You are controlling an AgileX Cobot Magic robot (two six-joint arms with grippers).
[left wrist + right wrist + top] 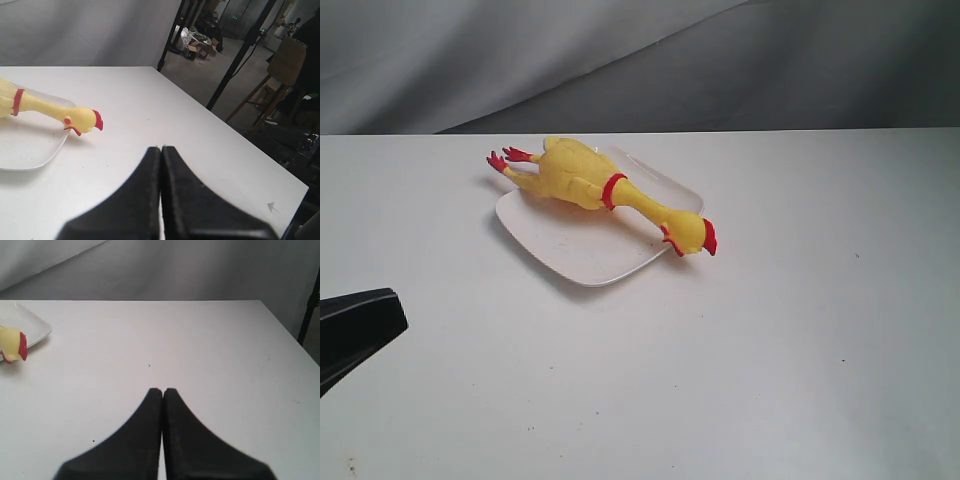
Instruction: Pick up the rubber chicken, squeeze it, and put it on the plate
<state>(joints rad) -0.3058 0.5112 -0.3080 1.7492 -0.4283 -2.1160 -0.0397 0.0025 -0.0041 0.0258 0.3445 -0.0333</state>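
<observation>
The yellow rubber chicken [588, 183] lies across the white plate [582, 250], red feet hanging over the far left rim and head over the near right rim. Its head [84, 120] and neck show in the left wrist view above the plate [25, 150]; only its red-combed head [12, 346] and a plate corner [32, 327] show in the right wrist view. My left gripper [161, 148] is shut and empty, high over the table well away from the chicken; a black part of that arm [355, 325] shows at the exterior view's left edge. My right gripper [162, 389] is shut and empty, far to the right of the plate.
The white table [770, 350] carries a few dark specks. Its edge [240, 135] drops off to a floor with black stands [240, 55] and clutter in the left wrist view. A grey backdrop [640, 60] hangs behind the table.
</observation>
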